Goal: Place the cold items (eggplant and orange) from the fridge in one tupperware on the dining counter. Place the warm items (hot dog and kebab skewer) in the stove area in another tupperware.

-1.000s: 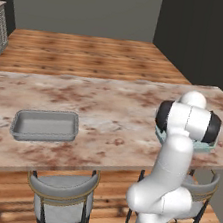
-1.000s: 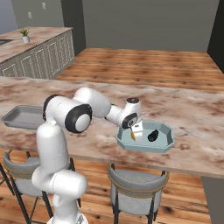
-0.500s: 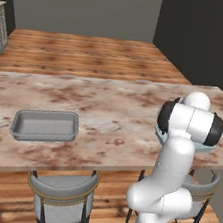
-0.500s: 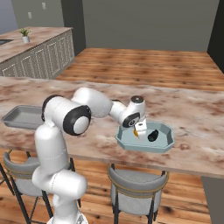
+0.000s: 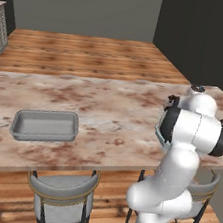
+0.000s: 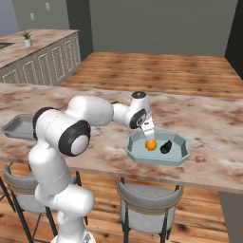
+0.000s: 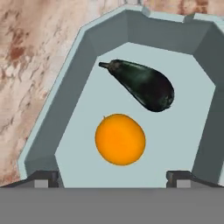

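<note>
The orange (image 7: 120, 139) lies on the floor of a pale blue eight-sided tupperware (image 7: 65, 96), next to a dark eggplant (image 7: 142, 84). My gripper (image 7: 112, 177) hangs just above the orange, open, with its fingertips (image 7: 41, 177) wide apart and touching nothing. From the right base view, the gripper (image 6: 148, 129) points down over the orange (image 6: 151, 144) and eggplant (image 6: 165, 147) inside the tupperware (image 6: 142, 156), which stands on the dining counter (image 6: 213, 123). Another tupperware, a grey tray (image 5: 45, 125), rests on the same counter (image 5: 109, 103), off to the left.
The grey tray (image 6: 16, 127) sits near the counter's left end in the right base view. Grey stools (image 6: 149, 204) (image 5: 63, 197) stand under the counter's near edge. A wood floor lies beyond the counter, and cream cabinets (image 6: 42, 61) stand at far left.
The gripper has let go of the orange and risen a little out of the blue tupperware. The orange now lies free beside the eggplant.
</note>
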Available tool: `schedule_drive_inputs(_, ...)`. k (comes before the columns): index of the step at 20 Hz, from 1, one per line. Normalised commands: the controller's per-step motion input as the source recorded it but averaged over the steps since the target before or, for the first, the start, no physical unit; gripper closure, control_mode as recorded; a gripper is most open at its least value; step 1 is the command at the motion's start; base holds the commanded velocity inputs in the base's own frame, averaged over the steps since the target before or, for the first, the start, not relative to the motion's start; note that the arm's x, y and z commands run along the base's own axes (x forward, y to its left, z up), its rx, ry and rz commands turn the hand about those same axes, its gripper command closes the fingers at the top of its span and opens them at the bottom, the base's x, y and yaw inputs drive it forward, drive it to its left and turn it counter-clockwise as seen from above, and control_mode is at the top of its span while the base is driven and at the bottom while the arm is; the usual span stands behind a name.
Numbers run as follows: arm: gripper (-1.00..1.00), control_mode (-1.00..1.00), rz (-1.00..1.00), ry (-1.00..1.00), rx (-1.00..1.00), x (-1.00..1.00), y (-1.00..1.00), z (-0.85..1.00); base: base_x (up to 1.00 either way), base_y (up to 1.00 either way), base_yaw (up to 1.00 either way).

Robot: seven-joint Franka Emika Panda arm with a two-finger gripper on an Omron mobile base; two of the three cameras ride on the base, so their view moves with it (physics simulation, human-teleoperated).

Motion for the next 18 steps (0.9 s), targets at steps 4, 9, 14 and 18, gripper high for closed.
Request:
schedule_drive_inputs(4,-1.00,-1.00,0.27,-0.03,-0.25,-0.93,0.12,1.00,0.00,0.00,0.00)
schedule_drive_inputs(9,-1.00,-1.00,0.40,-0.02,-0.13,-1.00,0.23,1.00,0.00,0.00,0.00)
schedule_drive_inputs(14,-1.00,-1.00,0.44,0.04,0.00,-1.00,0.61,0.84,0.00,0.00,0.00)
schedule_drive_inputs(18,-1.00,-1.00,0.36,0.03,0.07,-1.00,0.93,0.35,0.00,0.00,0.00)
